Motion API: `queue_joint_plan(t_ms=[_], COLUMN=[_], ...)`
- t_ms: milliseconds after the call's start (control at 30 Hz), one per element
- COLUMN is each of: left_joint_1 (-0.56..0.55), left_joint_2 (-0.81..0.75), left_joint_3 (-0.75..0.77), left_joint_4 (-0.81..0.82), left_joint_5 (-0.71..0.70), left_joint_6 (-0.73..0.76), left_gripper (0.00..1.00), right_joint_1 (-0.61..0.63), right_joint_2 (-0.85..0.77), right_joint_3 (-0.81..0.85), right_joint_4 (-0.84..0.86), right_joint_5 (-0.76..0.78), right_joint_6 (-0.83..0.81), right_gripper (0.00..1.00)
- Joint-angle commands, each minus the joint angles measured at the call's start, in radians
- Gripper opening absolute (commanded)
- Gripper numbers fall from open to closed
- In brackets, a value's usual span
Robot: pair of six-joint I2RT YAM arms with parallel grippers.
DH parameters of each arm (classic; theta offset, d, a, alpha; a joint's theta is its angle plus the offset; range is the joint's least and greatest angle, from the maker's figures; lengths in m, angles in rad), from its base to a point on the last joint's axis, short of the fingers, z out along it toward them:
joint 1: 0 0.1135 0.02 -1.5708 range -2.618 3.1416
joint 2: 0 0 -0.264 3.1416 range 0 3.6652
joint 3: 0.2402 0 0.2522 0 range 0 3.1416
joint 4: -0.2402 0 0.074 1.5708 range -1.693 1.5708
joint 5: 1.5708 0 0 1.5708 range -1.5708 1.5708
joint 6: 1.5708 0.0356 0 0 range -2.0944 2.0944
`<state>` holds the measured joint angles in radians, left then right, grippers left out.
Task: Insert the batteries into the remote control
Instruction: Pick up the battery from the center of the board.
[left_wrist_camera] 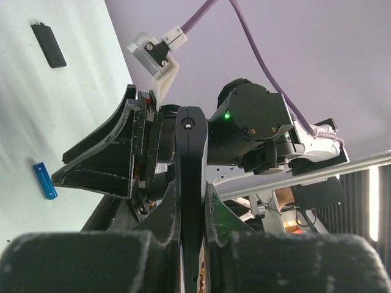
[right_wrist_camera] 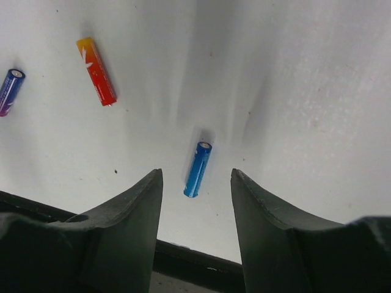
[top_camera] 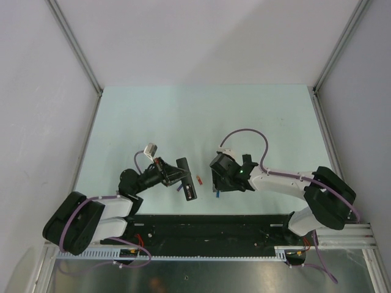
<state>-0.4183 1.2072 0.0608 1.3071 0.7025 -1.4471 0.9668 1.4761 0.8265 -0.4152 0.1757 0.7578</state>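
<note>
My left gripper [top_camera: 177, 177] [left_wrist_camera: 190, 201] is shut on the remote control [top_camera: 187, 179] [left_wrist_camera: 188, 159], a slim black bar held above the table. My right gripper [top_camera: 217, 187] [right_wrist_camera: 195, 183] is open, hovering low over the bright blue battery [right_wrist_camera: 198, 169] [top_camera: 217, 195], which lies between and just ahead of its fingertips; the battery also shows in the left wrist view [left_wrist_camera: 44, 180]. The red-orange battery [right_wrist_camera: 96, 71] [top_camera: 198, 179] lies on the table between the two grippers. The purple-blue battery [right_wrist_camera: 8, 91] lies at the left edge of the right wrist view. The silvery-dark battery is out of view.
A small flat black piece [left_wrist_camera: 49, 44] lies on the table far from the left gripper. The black base rail [top_camera: 208, 226] runs along the table's near edge, close to the bright blue battery. Grey walls [top_camera: 36, 73] enclose the table.
</note>
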Motion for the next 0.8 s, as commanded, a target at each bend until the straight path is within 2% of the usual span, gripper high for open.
queue_joint_plan(t_ms=[0,133,467,533,767], left_joint_1=[0.006,0.006,0.006,0.006,0.006], left_joint_2=[-0.026,-0.041,-0.055,-0.048,-0.048], left_joint_3=[-0.007,-0.015,-0.03,-0.033,-0.042], left_joint_4=[0.185,0.184,0.185,0.185,0.185], left_joint_5=[0.0,-0.001,0.002,0.006,0.002], left_joint_6=[0.013,0.008,0.011,0.011,0.013], left_gripper=[0.0,0.0,0.0,0.0,0.0], right_joint_1=[0.0,0.0,0.03,0.044,0.081], right_joint_2=[0.035,0.07,0.072,0.079,0.113], right_joint_3=[0.048,0.072,0.088,0.089,0.089], right_joint_4=[0.029,0.007,-0.086,-0.094,-0.122], right_joint_5=[0.018,0.027,0.01,0.007,0.021], right_joint_6=[-0.018,-0.017,-0.008,0.012,0.095], right_gripper=[0.52,0.48,0.45,0.42,0.4])
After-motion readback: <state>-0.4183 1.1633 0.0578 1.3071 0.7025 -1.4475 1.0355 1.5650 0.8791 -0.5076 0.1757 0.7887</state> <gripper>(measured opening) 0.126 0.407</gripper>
